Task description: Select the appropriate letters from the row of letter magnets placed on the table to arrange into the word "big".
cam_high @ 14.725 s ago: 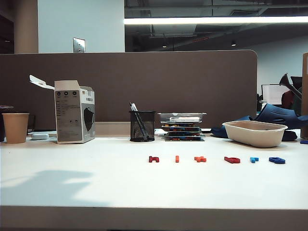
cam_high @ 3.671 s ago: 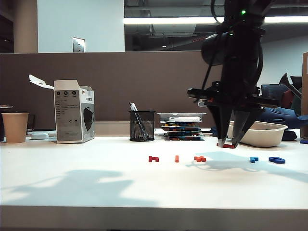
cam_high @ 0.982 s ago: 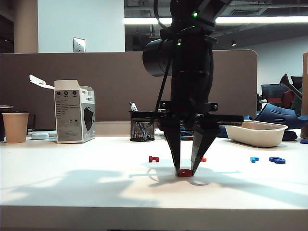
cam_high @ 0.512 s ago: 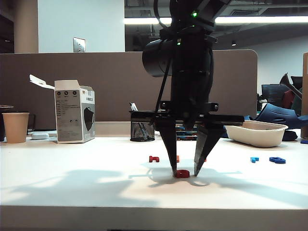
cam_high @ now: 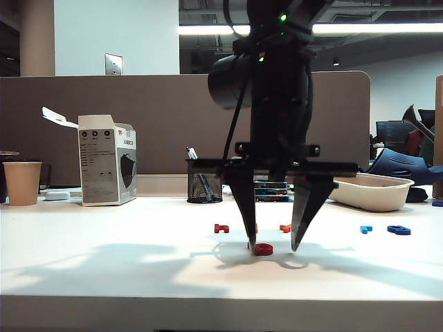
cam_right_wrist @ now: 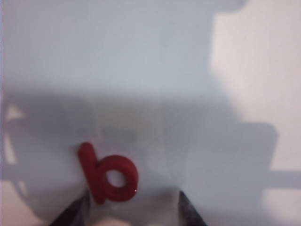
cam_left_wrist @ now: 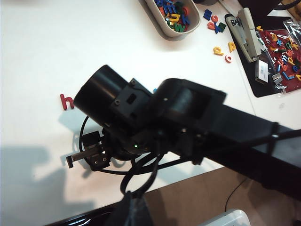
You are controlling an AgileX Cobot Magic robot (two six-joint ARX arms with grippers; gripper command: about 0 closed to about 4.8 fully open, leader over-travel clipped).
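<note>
The right gripper [cam_high: 275, 247] hangs straight down from a tall black arm over the middle of the desk [cam_high: 104, 263], near its front edge. Its two long pointed fingers [cam_high: 246, 214] stand wide apart, tips just above the white top. It holds nothing. The red b [cam_high: 262, 249] lies flat on the desk between the tips, close to the left finger. In the right wrist view the red b [cam_right_wrist: 109, 173] is smooth plastic with a straight stick and a round loop.

Behind it, farther from the front edge, the other letter magnets sit in a row: a dark red blocky one [cam_high: 221, 228], an orange-red one [cam_high: 285, 227], a light blue one [cam_high: 365, 229] and a dark blue looped one [cam_high: 399, 229]. The thin orange bar is mostly hidden behind the finger.

The left gripper is seen only at the bottom of its own wrist view. Its wrist view looks down on the right arm's round black body, the red h [cam_left_wrist: 67, 100] and a pale tray [cam_left_wrist: 155, 18] full of colored letters.
</note>
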